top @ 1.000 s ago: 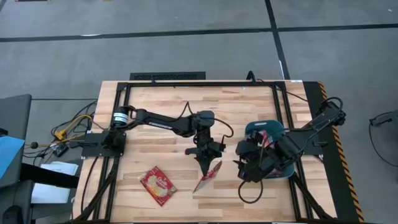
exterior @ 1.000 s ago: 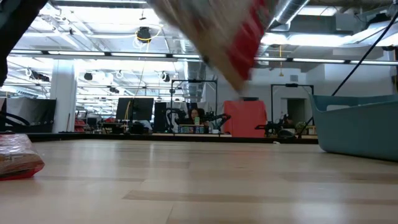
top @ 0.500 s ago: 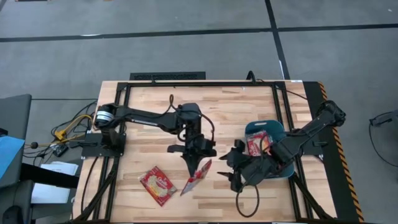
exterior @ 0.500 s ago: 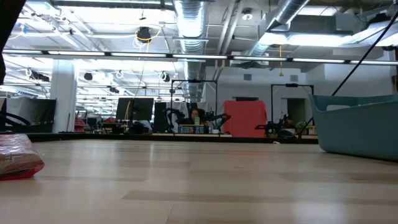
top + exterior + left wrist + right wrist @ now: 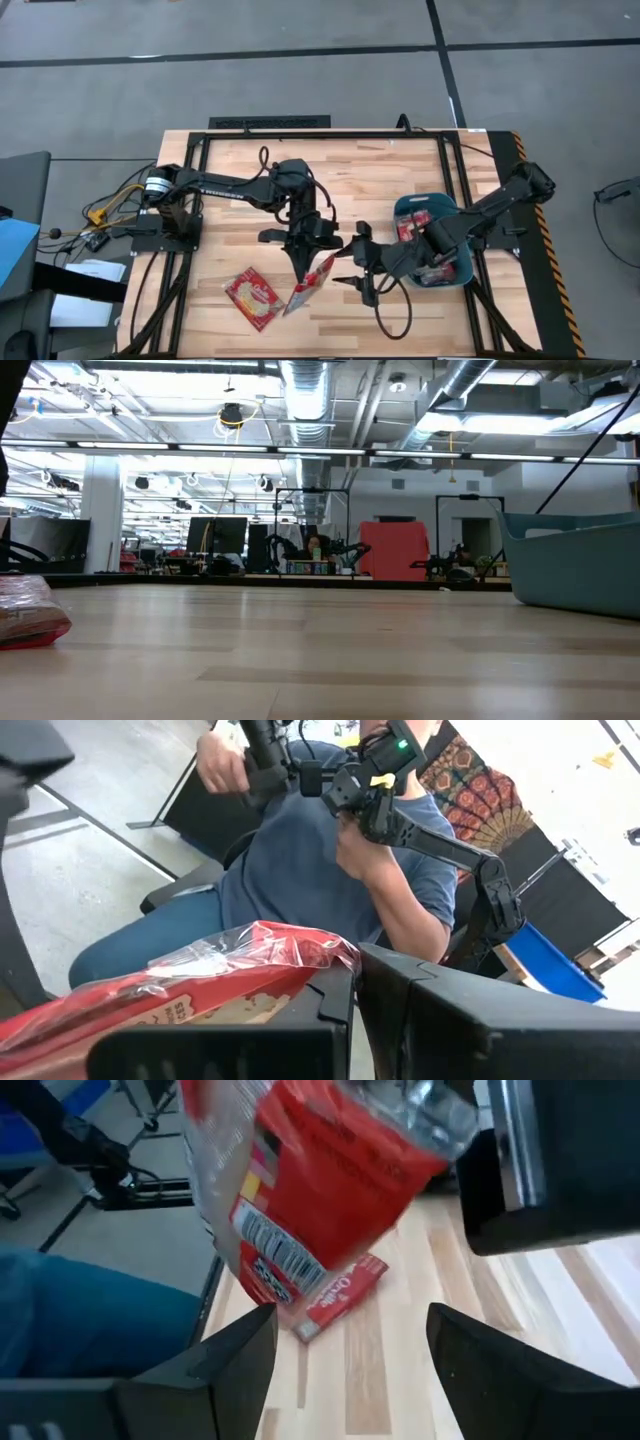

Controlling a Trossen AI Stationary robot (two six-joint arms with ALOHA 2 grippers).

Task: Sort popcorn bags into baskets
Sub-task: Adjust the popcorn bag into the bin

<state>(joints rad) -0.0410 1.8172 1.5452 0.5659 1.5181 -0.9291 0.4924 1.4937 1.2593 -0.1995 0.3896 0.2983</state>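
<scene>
- Red foil marks the held popcorn bag (image 5: 309, 283), which hangs tilted at lower centre of the high view, its upper end pinched between the pressed-together fingers of the left gripper (image 5: 300, 268).
- In the left wrist view the same bag (image 5: 200, 975) shows its crinkled clear seam and cream picture, clamped at the dark fingers (image 5: 330, 1010).
- Just to the right in the high view, the right gripper (image 5: 352, 270) faces the bag with its fingers spread wide; it holds nothing.
- In the right wrist view the hanging bag (image 5: 320, 1190) fills the upper middle, its barcode side turned to the camera, apart from the spread fingers (image 5: 240, 1355) at the bottom.
- A second popcorn bag (image 5: 254, 298) lies flat on the wooden surface (image 5: 240, 160) at lower left of centre in the high view, just left of the held one. It shows at the left edge of the low view (image 5: 28, 612) and below the hanging bag in the right wrist view (image 5: 338, 1298).
- The teal basket (image 5: 406, 207) sits at right of centre in the high view, partly covered by the right arm, with at least one red bag (image 5: 410, 232) inside; its wall stands at the right edge of the low view (image 5: 575, 565).
- A seated person (image 5: 320, 870) in a blue shirt, hands on a handheld control rig, appears beyond the surface in the left wrist view.
</scene>
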